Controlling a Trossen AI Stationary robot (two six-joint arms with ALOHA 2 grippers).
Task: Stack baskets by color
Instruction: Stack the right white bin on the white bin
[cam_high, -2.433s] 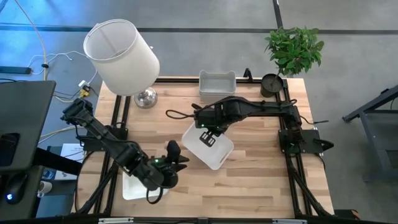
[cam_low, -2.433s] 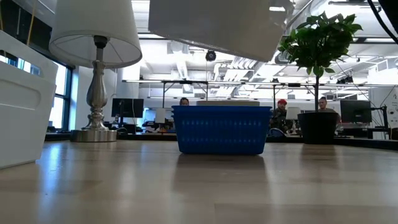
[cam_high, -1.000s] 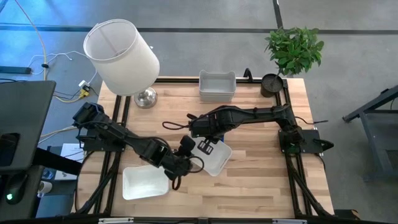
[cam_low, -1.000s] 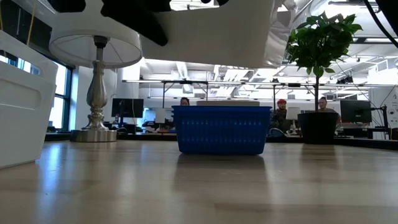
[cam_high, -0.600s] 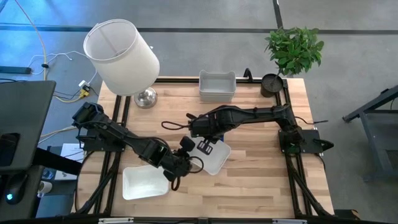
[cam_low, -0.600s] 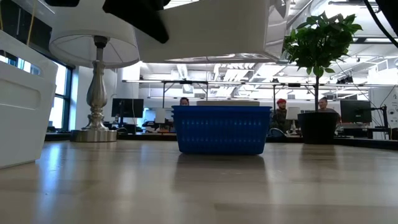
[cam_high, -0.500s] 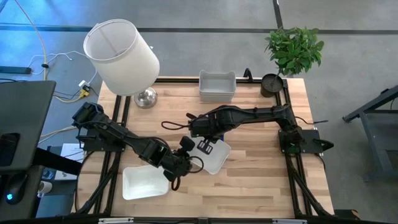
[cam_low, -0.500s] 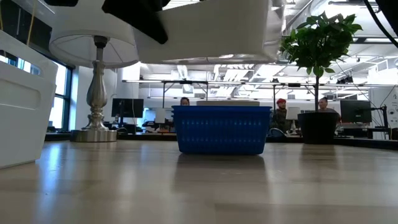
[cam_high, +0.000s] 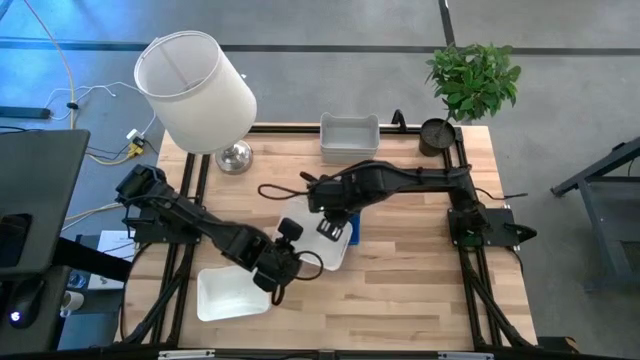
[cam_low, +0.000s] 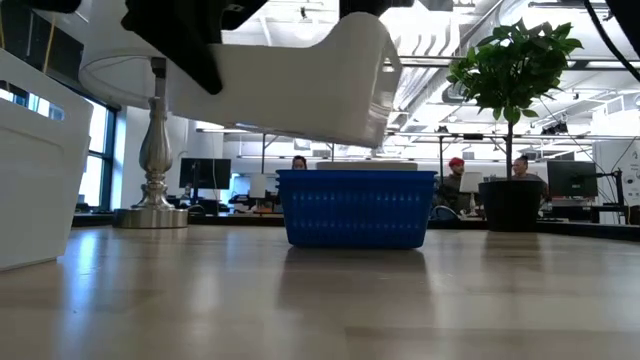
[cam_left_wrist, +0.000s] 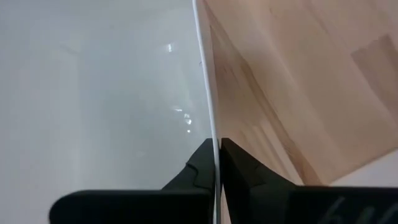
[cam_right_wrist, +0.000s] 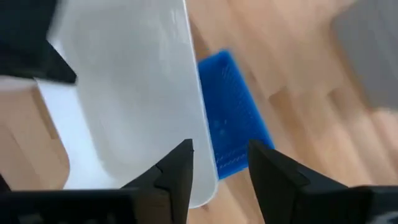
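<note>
A white basket (cam_high: 318, 245) hangs in the air over the table's middle; in the low view it (cam_low: 290, 85) is tilted above a blue basket (cam_low: 357, 208) that stands on its bottom on the table. My left gripper (cam_high: 297, 248) is shut on the white basket's near-left wall. My right gripper (cam_high: 335, 222) stands open just above the basket's far-right rim, and its wrist view shows the blue basket (cam_right_wrist: 233, 121) below. A second white basket (cam_high: 230, 293) rests on the table at the near left. My left gripper pinches the upper edge of the white basket's thin wall (cam_left_wrist: 210, 112), one finger inside the basket and one outside. The fingers slant down from the table's near left. The basket is lifted clear and tilted, its right end lower.
A pale grey basket (cam_high: 349, 137) sits at the table's far edge. A lamp with a big white shade (cam_high: 195, 90) stands at the far left, a potted plant (cam_high: 472, 80) at the far right. Bare wood lies at the near right.
My left gripper has taken hold of the white basket's wall, and my right gripper has let go of the basket. The basket has shifted toward the table's left and tipped, its right end now lower.
</note>
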